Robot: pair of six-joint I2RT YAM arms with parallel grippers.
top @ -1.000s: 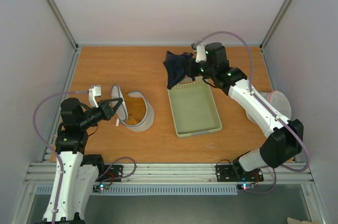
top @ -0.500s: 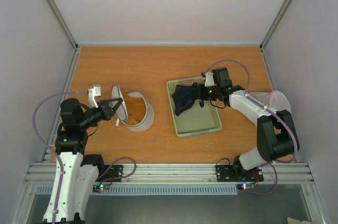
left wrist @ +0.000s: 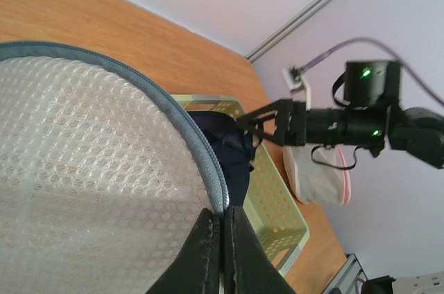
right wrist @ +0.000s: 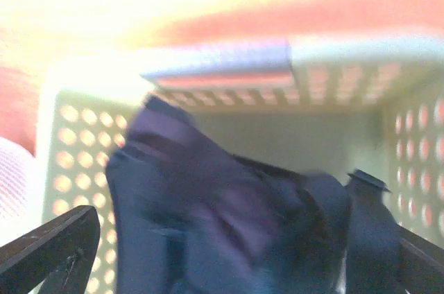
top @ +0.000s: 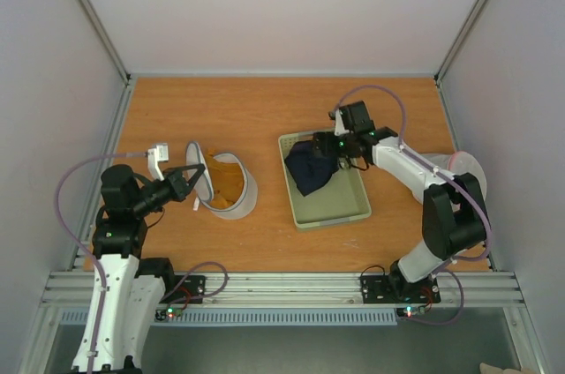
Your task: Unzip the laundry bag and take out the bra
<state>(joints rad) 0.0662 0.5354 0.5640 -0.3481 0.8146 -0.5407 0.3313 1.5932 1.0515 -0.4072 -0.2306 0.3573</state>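
The laundry bag (top: 240,202), white mesh with a grey zip band, stands open at the left of the table. My left gripper (top: 195,180) is shut on its zip rim; in the left wrist view the fingertips (left wrist: 208,238) pinch the grey band beside the mesh (left wrist: 83,169). The bra (top: 309,168), showing dark navy, lies bunched in the far end of the pale green tray (top: 340,202). My right gripper (top: 332,150) hangs just over it, open. In the blurred right wrist view its fingers (right wrist: 48,252) stand wide apart on either side of the bra (right wrist: 222,218).
A translucent round bag with a pink rim (top: 463,171) lies at the right edge, behind the right arm. Side walls close in the table left and right. Bare wood (top: 221,109) stretches across the far half.
The right gripper carried the hanging bra from beyond the tray down into its far end and opened. The bra now rests in the tray. The left arm has not moved.
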